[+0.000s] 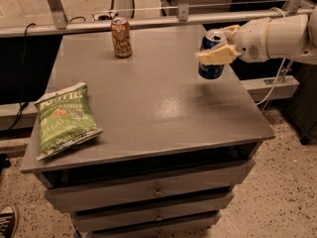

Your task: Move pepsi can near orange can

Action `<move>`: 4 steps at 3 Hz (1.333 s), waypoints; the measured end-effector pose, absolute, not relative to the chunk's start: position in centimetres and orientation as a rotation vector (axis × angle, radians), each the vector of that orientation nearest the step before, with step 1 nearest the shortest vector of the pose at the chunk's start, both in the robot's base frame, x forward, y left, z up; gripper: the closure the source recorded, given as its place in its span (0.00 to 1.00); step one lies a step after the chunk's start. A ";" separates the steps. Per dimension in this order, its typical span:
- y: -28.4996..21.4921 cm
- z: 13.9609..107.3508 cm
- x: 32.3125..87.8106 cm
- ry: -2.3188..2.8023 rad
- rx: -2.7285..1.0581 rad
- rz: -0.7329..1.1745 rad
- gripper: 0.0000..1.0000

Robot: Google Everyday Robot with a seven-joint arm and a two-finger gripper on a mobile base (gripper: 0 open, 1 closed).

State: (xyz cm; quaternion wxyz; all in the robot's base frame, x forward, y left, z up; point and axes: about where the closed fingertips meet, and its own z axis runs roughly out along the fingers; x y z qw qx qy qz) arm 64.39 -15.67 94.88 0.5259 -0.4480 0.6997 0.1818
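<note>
The pepsi can (211, 69) is dark blue with a silver top. It is held upright a little above the right side of the grey table (148, 98). My gripper (216, 51) comes in from the right on a white arm and is shut on the pepsi can around its upper half. The orange can (121, 37) is orange-tan with pale markings and stands upright near the table's far edge, left of centre. It is well to the left of the gripper and a little farther back.
A green chip bag (64, 119) lies flat at the table's front left. A metal rail (148, 21) runs behind the table's far edge. Drawers (153, 190) sit under the tabletop. A shoe (6, 221) shows at the bottom left on the floor.
</note>
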 end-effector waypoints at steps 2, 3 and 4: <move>-10.2 96.3 67.5 1.552 -1.110 0.475 1.00; -5.9 96.8 71.3 1.473 -1.105 0.524 1.00; -2.4 95.2 75.3 1.450 -1.092 0.552 1.00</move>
